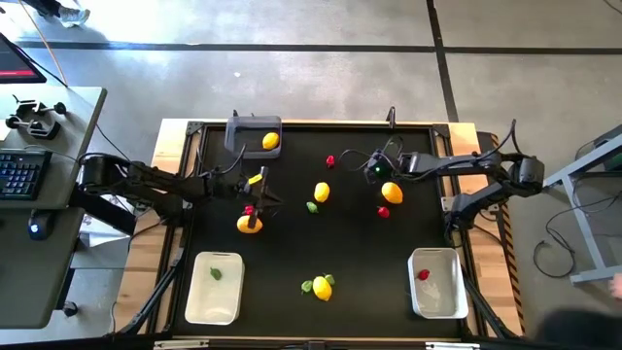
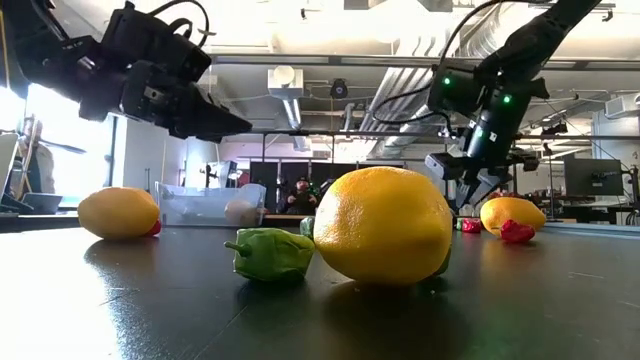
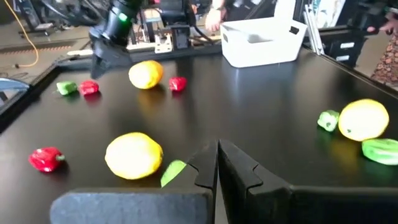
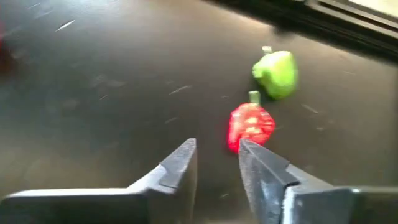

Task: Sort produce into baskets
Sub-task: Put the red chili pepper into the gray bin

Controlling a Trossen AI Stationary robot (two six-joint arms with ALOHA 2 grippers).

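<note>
Produce lies scattered on the black table [image 1: 292,248]: yellow fruits [image 1: 322,192] [image 1: 392,192], small red pieces [image 1: 383,211] and green pieces [image 1: 312,206]. A dark grey basket [image 1: 245,127] at the far left holds a yellow fruit. The white basket [image 1: 216,292] at the near left holds a green piece, and the white basket [image 1: 434,292] at the near right a red one. My left gripper [image 3: 217,149] hovers shut left of centre, facing a yellow fruit [image 3: 134,155]. My right gripper [image 4: 217,149] points down, open. A red piece [image 4: 250,124] and a green piece [image 4: 277,73] lie just beyond its fingertips.
A yellow fruit with green pieces [image 1: 321,287] lies at the near middle, between the two white baskets. An orange fruit with a red piece [image 1: 250,222] sits just near-side of my left gripper [image 1: 270,194]. A desk with a keyboard [image 1: 19,175] stands left of the table.
</note>
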